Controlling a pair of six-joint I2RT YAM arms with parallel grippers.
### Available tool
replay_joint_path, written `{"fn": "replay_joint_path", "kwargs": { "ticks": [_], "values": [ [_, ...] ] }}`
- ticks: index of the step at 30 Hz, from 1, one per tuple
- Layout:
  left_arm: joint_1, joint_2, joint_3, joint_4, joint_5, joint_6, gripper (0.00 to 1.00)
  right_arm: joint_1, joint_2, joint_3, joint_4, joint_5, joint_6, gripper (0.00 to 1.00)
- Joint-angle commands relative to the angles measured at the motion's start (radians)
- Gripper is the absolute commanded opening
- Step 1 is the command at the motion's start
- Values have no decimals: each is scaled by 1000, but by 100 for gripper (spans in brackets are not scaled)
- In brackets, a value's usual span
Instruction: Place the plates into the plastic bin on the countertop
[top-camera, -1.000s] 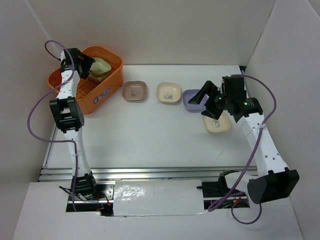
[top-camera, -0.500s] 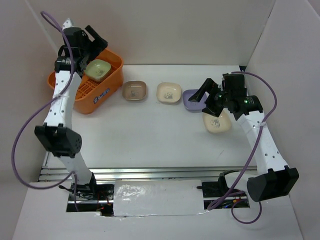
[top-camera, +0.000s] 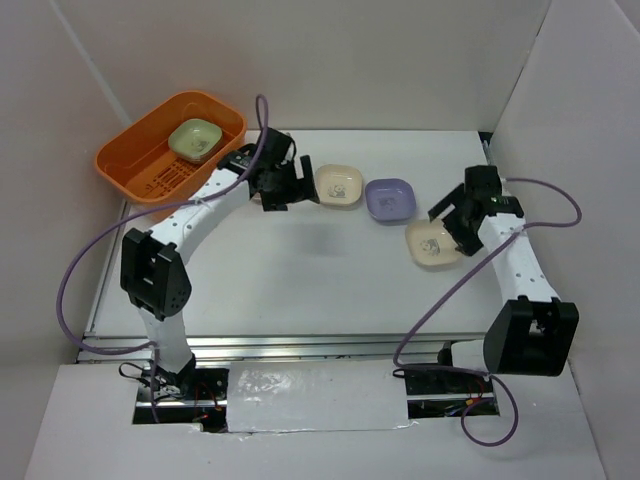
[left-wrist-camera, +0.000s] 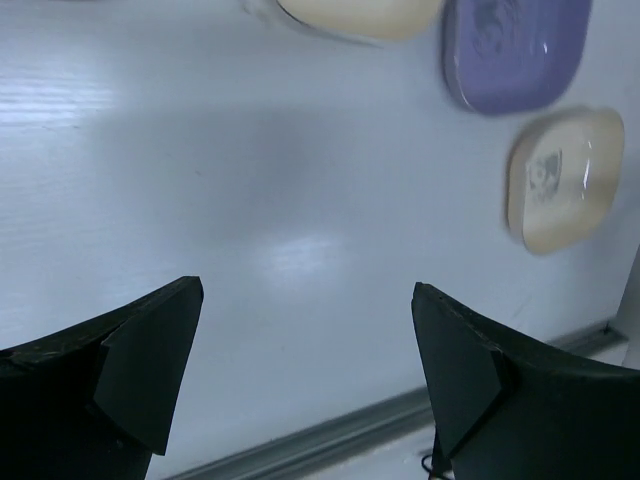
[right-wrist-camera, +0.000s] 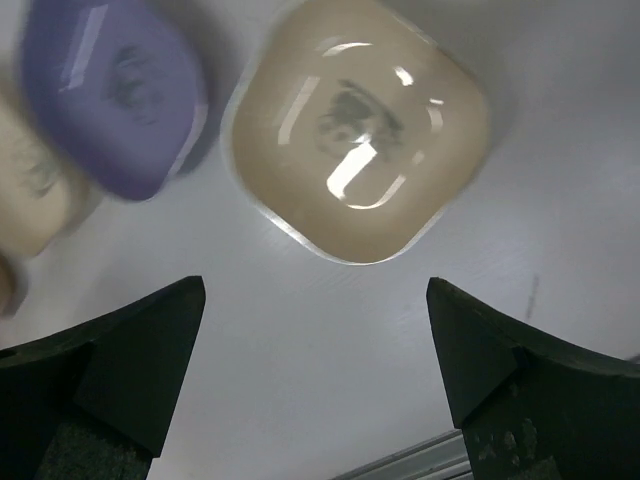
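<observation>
- Top external view: the orange bin (top-camera: 128, 152) sits at the far left corner of the counter (top-camera: 300, 280), and a green plate (top-camera: 195, 140) lies inside it.
- Outside the bin, a cream plate (top-camera: 338, 186), a purple plate (top-camera: 390, 199) and a second cream plate (top-camera: 430, 245) lie in a loose row running toward the right edge.
- The left gripper (top-camera: 288, 188) hangs just right of the bin, beside the cream plate. In the left wrist view it is spread wide with nothing in it.
- The right gripper (top-camera: 458, 222) is over the right rim of the second cream plate. In the right wrist view it is wide apart and empty, with that plate below it.
</observation>
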Motion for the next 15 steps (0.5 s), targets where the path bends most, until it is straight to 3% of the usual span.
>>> {"fn": "replay_joint_path", "kwargs": {
  "ticks": [1, 7, 15],
  "values": [
    [-61, -59, 49, -43, 32, 42, 99, -82, -3, -140, -3, 82, 135, 100],
    [-129, -142, -59, -53, -3, 56, 99, -96, 23, -372, 105, 98, 220, 100],
    [-120, -252, -175, -33, 9, 104, 99, -119, 44, -446, 283, 136, 255, 97]
  ]
}}
